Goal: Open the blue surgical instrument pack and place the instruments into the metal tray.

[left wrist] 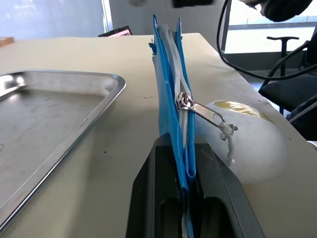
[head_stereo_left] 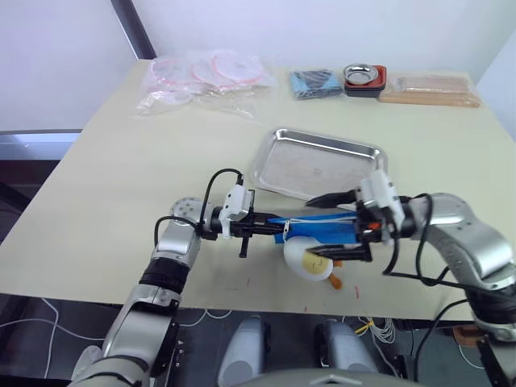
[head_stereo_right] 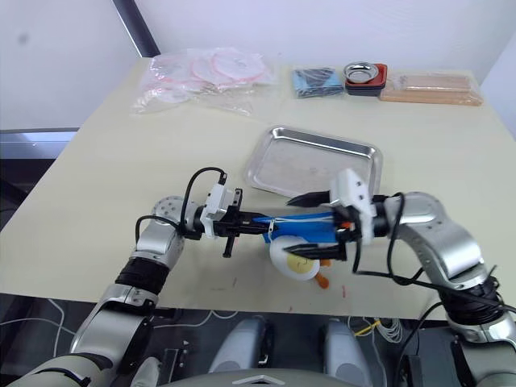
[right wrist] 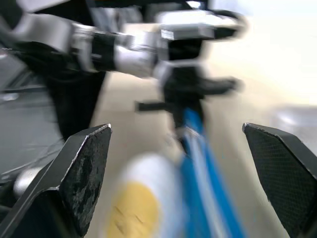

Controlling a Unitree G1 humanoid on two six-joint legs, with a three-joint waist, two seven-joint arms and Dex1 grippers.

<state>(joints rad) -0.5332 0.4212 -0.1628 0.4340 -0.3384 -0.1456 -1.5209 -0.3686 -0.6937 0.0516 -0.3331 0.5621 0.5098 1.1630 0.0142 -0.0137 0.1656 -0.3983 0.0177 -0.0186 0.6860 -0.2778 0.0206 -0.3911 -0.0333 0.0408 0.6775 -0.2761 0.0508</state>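
Note:
The blue surgical instrument pack (head_stereo_left: 318,228) is held on edge just above the table, in front of the metal tray (head_stereo_left: 322,165). My left gripper (head_stereo_left: 272,230) is shut on the pack's left end. In the left wrist view its fingers (left wrist: 163,168) clamp the blue fabric (left wrist: 171,89) just below the silver zipper pull (left wrist: 200,110). My right gripper (head_stereo_left: 322,228) is open at the pack's right end, one finger behind it and one in front. The pack (right wrist: 198,163) runs between those spread fingers (right wrist: 84,168). The instruments are hidden. The tray holds nothing.
A white rounded object with a yellow patch (head_stereo_left: 310,260) is in front of the pack near the table's front edge. At the back are clear plastic bags (head_stereo_left: 205,76), a dark blue bundle (head_stereo_left: 314,83), a round metal bowl in a red holder (head_stereo_left: 365,76) and a tan packet (head_stereo_left: 431,89).

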